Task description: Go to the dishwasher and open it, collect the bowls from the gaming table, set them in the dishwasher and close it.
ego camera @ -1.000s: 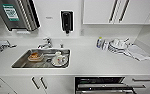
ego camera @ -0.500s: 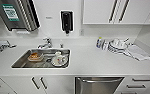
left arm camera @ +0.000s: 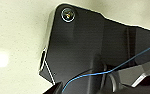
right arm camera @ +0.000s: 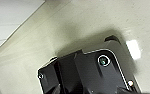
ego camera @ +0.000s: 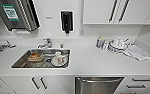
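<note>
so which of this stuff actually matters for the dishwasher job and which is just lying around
Part of the job:
- the dishwasher, steel front with bar handle, under the counter

Just lying about:
- orange-filled dish and white crockery in the sink
- stack of plates and folded cloth on the counter
- tap
- black soap dispenser and paper towel dispenser on the wall
</note>
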Available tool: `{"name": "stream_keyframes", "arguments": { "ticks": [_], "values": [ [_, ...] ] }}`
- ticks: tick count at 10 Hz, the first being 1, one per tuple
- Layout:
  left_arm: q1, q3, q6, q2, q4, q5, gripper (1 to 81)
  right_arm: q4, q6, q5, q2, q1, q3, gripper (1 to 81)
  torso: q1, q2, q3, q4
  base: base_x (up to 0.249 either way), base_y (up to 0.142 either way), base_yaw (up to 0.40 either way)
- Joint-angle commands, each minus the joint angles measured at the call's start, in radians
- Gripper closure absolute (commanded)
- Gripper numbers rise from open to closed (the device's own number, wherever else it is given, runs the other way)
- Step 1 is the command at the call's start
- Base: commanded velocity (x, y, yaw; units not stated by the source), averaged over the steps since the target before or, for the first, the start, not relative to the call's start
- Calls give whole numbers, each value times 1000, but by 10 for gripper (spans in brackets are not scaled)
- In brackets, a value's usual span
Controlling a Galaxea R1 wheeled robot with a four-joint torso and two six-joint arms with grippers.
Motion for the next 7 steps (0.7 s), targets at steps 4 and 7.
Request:
{"name": "stream_keyframes", "arguments": {
  "ticks": [4, 7],
  "values": [
    [-11, -50, 9, 9, 10, 53, 10, -1, -353, -29, 197, -99, -311, 10, 0, 0, 0, 0, 0, 0, 0],
    [-16, -53, 17, 12, 10, 53, 10, -2, -408, 98, 245, -168, -311, 10, 0, 0, 0, 0, 0, 0, 0]
  ]
}}
